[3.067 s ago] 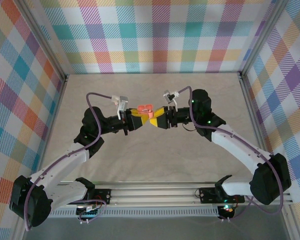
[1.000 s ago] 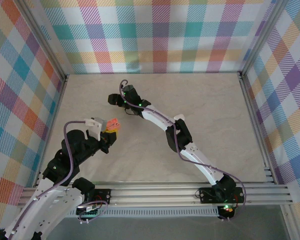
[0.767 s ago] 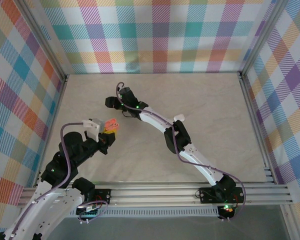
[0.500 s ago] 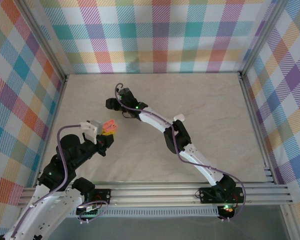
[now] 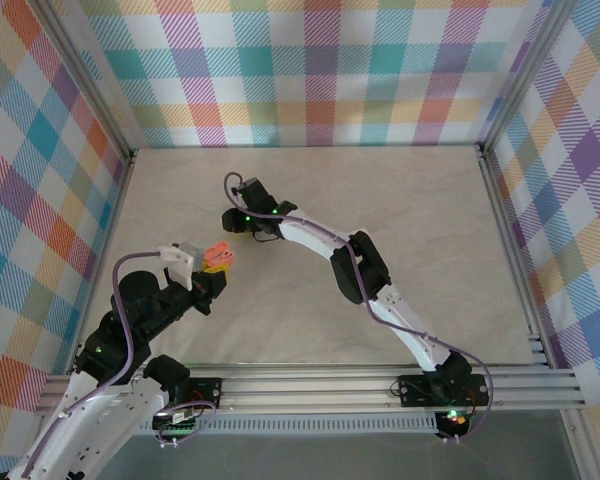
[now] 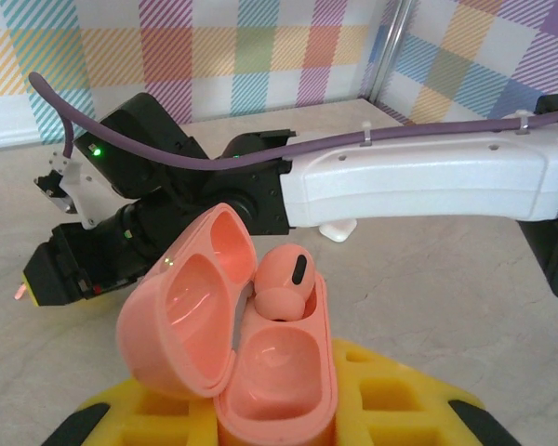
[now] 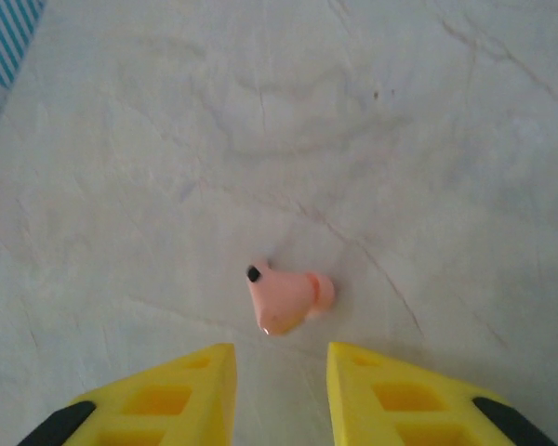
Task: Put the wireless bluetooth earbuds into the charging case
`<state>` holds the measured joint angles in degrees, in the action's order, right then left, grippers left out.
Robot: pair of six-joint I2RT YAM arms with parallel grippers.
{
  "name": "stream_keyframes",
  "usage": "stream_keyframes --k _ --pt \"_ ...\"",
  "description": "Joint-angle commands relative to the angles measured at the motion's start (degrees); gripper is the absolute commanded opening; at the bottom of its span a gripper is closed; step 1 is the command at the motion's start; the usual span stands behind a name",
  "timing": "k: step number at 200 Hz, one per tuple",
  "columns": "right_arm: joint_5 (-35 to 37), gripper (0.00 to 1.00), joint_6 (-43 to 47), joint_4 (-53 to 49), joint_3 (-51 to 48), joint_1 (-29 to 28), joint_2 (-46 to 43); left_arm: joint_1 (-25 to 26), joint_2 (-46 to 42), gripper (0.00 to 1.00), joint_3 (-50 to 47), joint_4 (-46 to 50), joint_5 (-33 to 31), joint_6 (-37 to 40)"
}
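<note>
Right wrist: loose pink earbud (image 7: 284, 299) on counter (image 7: 428, 139), beyond open case (image 6: 260, 372); right jaws apart, short of it. Next? (Spotter)
Advance to straddle, close gently. Left jaws clamped on case; hold level. (Operator)

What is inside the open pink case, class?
One pink earbud sits at the far end of the case; the nearer socket is empty. The earbud's lower part is hidden down in the case.

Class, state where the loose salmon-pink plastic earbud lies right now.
In the right wrist view, the salmon-pink earbud lies on the pale marbled tabletop, low and central, just beyond the yellow fingertips of the right gripper, not touching them.
</note>
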<state>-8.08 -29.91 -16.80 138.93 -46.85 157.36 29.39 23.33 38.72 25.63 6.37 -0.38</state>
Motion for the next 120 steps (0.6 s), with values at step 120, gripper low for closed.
stream_keyframes --k 120 --pt "2.81 0.49 5.09 -4.56 9.74 -1.72 2.98 0.14 -0.57 0.00 -0.03 -0.04 1.15 -0.32"
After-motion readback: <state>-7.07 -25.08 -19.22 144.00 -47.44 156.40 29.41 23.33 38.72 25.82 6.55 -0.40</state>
